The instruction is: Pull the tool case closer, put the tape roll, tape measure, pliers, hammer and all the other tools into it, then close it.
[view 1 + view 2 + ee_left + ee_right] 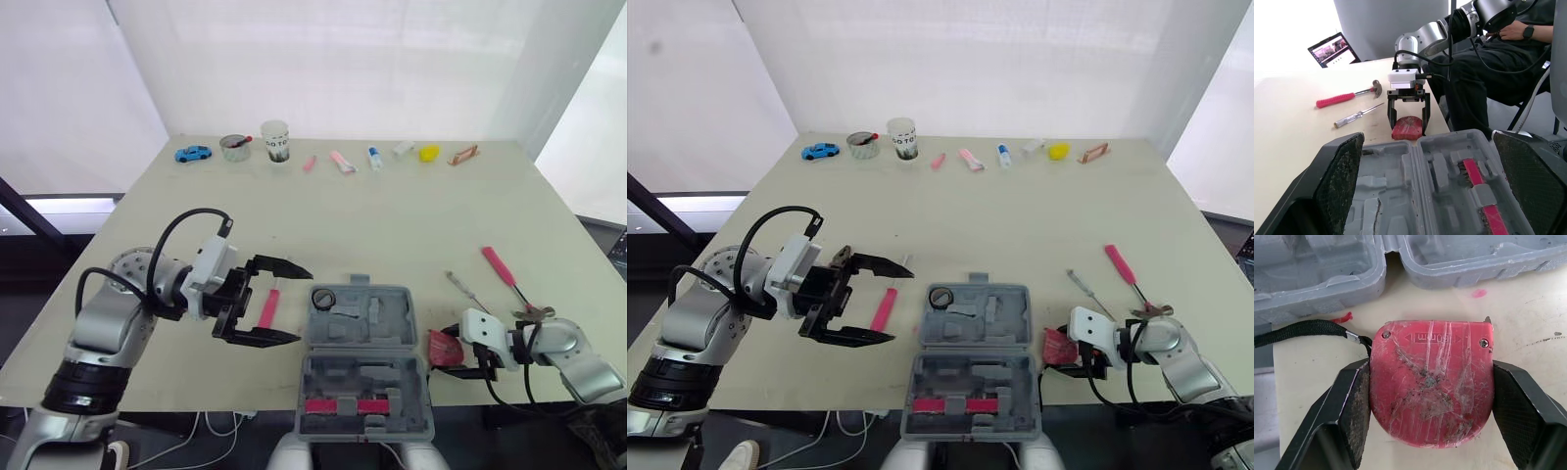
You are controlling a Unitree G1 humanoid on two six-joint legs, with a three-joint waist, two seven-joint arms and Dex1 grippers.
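One grey tool case (392,323) lies open at the near edge of the bench (392,215), in the middle, its two halves flat. In the far half we count one black tape roll (324,297), seated in a corner. The near half holds one red-handled tool (343,405) in its moulded slots; we cannot tell what kind.

Just beside the case on the right, one red tape measure (1430,396) rests on the bench, its black strap (1303,330) trailing off to one side. The right claw (1431,369) is closed on it, one black finger pressed to each side.

Further right and a little further back lie two more tools, well apart from the case: one hammer (505,274) with a red handle and one screwdriver (465,289) with a clear handle.

Left of the case, the left claw (903,305) is spread wide and holds nothing. It hangs above one slim red tool (884,308) that lies flat on the bench.

Along the far edge we count nine small things in a row, among them one blue toy car (193,154) and one white cup (275,140).

Beyond the bench's right side one person in dark clothes (1488,73) sits on a chair
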